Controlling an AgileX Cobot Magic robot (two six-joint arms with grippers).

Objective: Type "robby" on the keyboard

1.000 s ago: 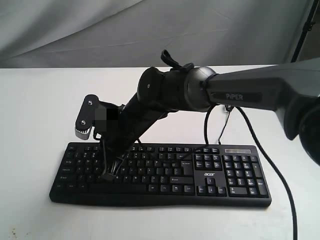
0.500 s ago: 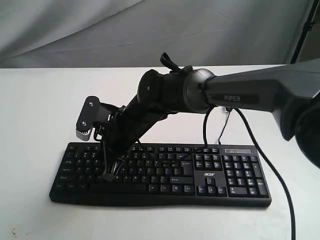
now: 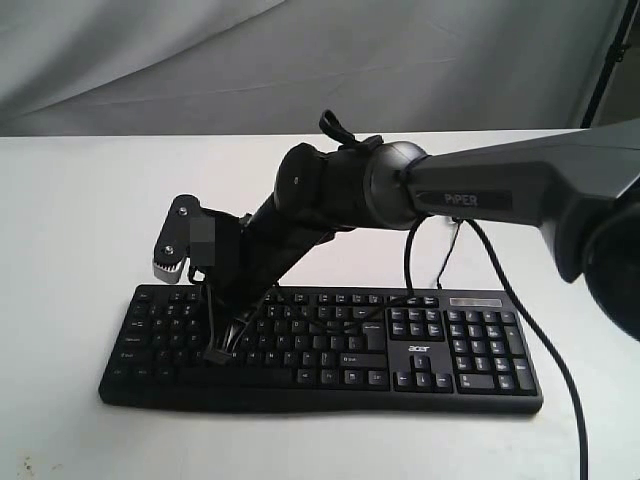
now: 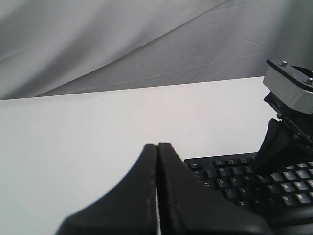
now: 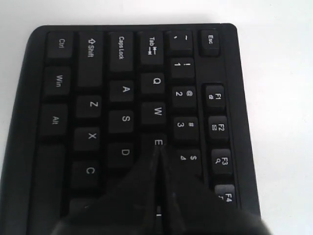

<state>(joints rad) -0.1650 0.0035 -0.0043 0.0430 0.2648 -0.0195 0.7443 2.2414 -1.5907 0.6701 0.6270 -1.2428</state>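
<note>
Out of the exterior view's frame, the left arm's black two-fingered gripper hangs with its fingers pressed together and empty. It faces across the white tabletop toward the wide black plastic keyboard with white legends, which lies flat at lower centre. Over the keyboard's left-hand letter block, the right arm's black gripper points down, its fingers likewise closed to a single tip with nothing between them. Its wrist view puts that tip at the edge of the square black E key (contact cannot be made out). The dark grey jointed arm reaches in from the right edge. The risk from here is that, if R is the letter due, a straight press could strike neighbouring E or catch both keys. The blunt paired fingers leave little margin.
</note>
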